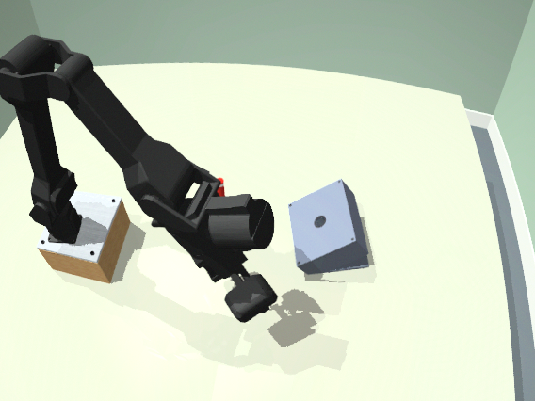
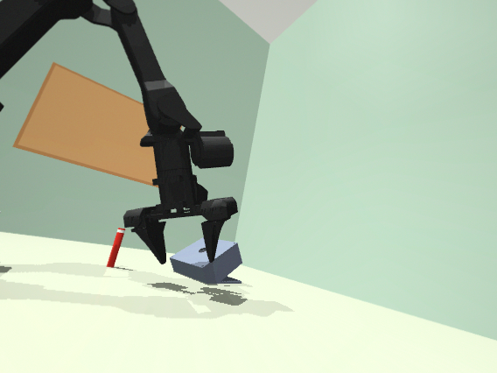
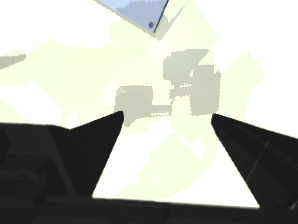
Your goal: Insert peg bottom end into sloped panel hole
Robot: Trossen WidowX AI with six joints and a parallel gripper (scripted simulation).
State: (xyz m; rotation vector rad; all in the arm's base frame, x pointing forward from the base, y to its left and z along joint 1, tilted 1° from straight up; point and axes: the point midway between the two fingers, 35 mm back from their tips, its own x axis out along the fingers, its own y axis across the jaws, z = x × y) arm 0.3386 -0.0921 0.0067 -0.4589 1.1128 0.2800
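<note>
The red peg (image 1: 220,187) (image 2: 115,249) with a white band near its top stands on the table; in the top view the arm hides its lower part. The blue-grey sloped panel (image 1: 336,202) (image 2: 188,257) (image 3: 140,11) has one round, dark hole (image 1: 319,221) (image 2: 202,249) in its face. Only a corner of the panel shows in the wrist view, and no peg shows there. My gripper (image 2: 188,262) (image 3: 166,116) is open and empty, pointing down above the table. In the exterior view it is right of the peg, and one finger overlaps the panel.
The arm's base stands on a wooden block (image 1: 113,254) with a pale top plate, at the left in the top view. An orange board (image 2: 87,118) hangs on the wall behind. The table's right edge shows in the top view. Arm shadows fall across the table.
</note>
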